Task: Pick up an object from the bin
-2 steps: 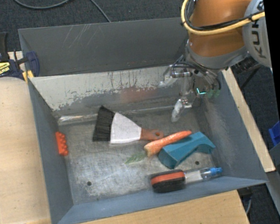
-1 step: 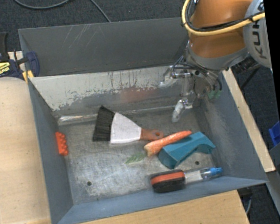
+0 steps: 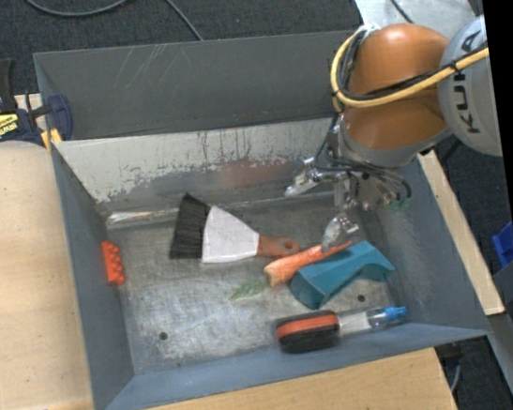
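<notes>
The arm is reaching in from the right, its orange-covered wrist hanging over the right rear part of the bin (image 3: 95, 298) and pointing down toward the floor. The gripper (image 3: 340, 228) is sitting low at the right end of an orange carrot-shaped toy (image 3: 293, 263) (lying right of centre). Whether the gripper is apart, together or touching the toy cannot be told. A teal block (image 3: 342, 274) is lying against the carrot's near side, and a black-bristled brush (image 3: 206, 235) is lying to the left.
</notes>
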### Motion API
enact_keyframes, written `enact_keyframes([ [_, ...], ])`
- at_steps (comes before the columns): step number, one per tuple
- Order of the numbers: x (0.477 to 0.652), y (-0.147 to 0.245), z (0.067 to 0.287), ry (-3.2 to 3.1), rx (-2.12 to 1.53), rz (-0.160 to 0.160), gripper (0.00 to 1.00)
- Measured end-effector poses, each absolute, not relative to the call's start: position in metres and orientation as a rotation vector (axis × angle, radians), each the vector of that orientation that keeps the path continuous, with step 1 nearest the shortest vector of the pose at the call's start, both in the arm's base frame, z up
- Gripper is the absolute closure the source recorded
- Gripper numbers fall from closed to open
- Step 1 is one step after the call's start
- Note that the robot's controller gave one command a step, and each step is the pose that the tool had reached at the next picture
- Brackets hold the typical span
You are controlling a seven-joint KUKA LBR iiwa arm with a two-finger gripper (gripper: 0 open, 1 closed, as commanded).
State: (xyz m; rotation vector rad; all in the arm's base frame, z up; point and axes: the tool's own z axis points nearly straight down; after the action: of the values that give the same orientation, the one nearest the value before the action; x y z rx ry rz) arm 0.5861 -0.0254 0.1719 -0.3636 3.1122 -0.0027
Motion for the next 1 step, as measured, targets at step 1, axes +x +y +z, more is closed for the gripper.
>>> enact_keyframes([
  [1,0.575,0.0016,0.1403,3.108,-0.455,0.0,0.0],
])
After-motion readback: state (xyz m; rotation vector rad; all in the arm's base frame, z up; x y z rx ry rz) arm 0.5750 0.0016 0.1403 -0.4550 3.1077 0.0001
